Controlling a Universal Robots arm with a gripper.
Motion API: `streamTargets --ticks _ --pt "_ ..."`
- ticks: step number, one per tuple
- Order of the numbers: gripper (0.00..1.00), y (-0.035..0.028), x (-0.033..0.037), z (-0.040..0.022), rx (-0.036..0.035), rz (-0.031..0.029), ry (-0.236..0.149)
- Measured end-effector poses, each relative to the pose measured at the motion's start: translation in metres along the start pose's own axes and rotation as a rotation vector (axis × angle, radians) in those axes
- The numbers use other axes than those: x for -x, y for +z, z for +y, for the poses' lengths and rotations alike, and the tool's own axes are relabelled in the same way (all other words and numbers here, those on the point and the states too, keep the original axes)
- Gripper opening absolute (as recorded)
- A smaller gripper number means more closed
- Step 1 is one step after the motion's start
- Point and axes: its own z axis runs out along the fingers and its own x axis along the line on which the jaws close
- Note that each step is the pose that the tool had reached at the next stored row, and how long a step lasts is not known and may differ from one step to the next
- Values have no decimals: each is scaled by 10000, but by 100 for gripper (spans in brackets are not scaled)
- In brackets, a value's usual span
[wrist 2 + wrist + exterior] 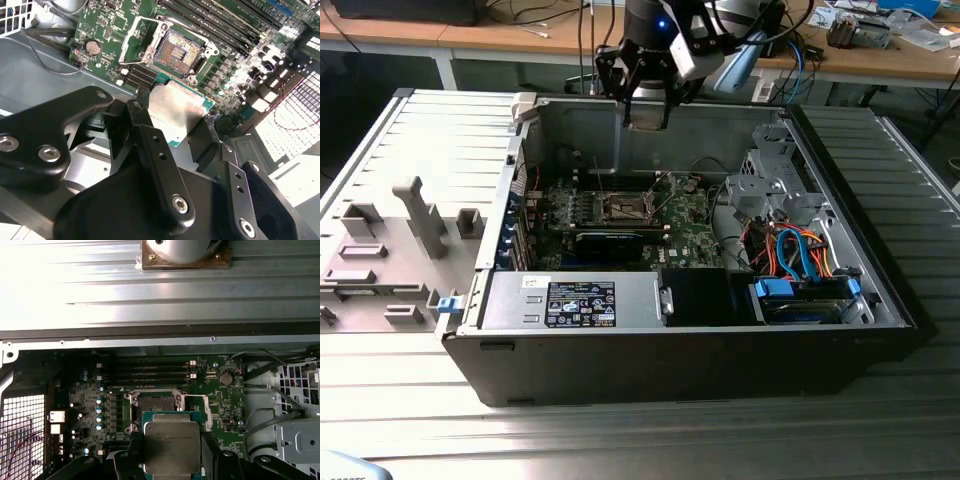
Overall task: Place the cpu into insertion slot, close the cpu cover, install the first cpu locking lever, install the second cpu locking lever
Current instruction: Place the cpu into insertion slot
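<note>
black fingers point(155, 150) of the gripper point(172, 125) sit closest to the lens in the second wrist view. they are closed just far enough to pinch the cpu point(177, 107) by two opposite edges. that edge grip leaves the silvery top bare and, i judge, keeps the pads off the chip's underside.

the cpu is held flat, lid up, hanging in the air above the insertion slot point(181, 50) and a little to one side of it, not touching. holding it level like this would suit a straight drop onto the contacts, though whether its corners are lined up with the slot i cannot tell.

the insertion slot lies uncovered, its dark centre showing. what looks to be the cpu cover point(128, 40) is swung up off the slot on its hinge side, so nothing bars the way in. the long memory slots point(150, 371) run just beside the insertion slot, and a coin battery point(93, 47) sits near it on the green board.

seen from the exterior view, the arm hangs above the open computer case point(680, 340), well over the insertion slot. the chip is not yet seated.
</note>
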Motion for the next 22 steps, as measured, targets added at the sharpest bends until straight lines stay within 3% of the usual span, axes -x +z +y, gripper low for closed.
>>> streamTargets --ticks 22 --pt "55 42 -17 -4 0 0 1"
